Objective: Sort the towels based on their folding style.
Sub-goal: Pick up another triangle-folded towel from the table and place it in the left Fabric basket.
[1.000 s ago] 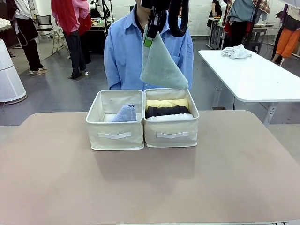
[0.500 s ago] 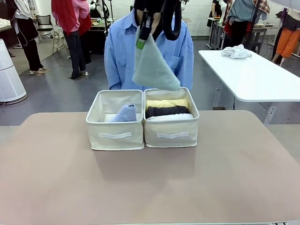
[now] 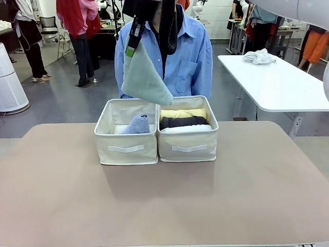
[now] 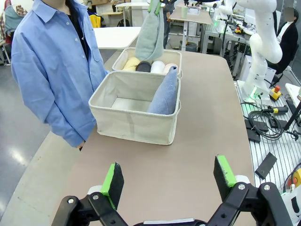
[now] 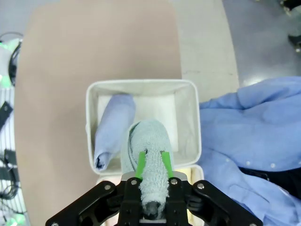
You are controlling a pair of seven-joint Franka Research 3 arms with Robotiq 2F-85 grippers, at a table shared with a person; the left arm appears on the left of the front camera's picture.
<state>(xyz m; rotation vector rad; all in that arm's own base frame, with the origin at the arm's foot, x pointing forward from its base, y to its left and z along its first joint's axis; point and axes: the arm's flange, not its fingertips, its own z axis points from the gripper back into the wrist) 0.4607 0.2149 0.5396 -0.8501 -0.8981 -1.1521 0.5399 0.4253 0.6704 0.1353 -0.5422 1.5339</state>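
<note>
Right gripper (image 3: 132, 42) pinches the tip of a grey-green cone towel (image 3: 144, 77), which hangs point-up above the left box (image 3: 126, 146), its lower corner over the seam with the right box (image 3: 187, 146). A grey-blue cone (image 3: 138, 125) leans in the left box; yellow (image 3: 182, 113), dark (image 3: 183, 122) and white (image 3: 185, 129) rolls lie in the right one. A person in a blue shirt (image 3: 190, 62) stands behind.

Left wrist view: left gripper (image 4: 168, 176) hovers over the table (image 4: 207, 136) with fingers spread wide, holding nothing, well short of the boxes.

Right wrist view: green pads (image 5: 141, 164) are pressed into the grey-green towel, directly above the left box, beside the grey-blue cone.
</note>
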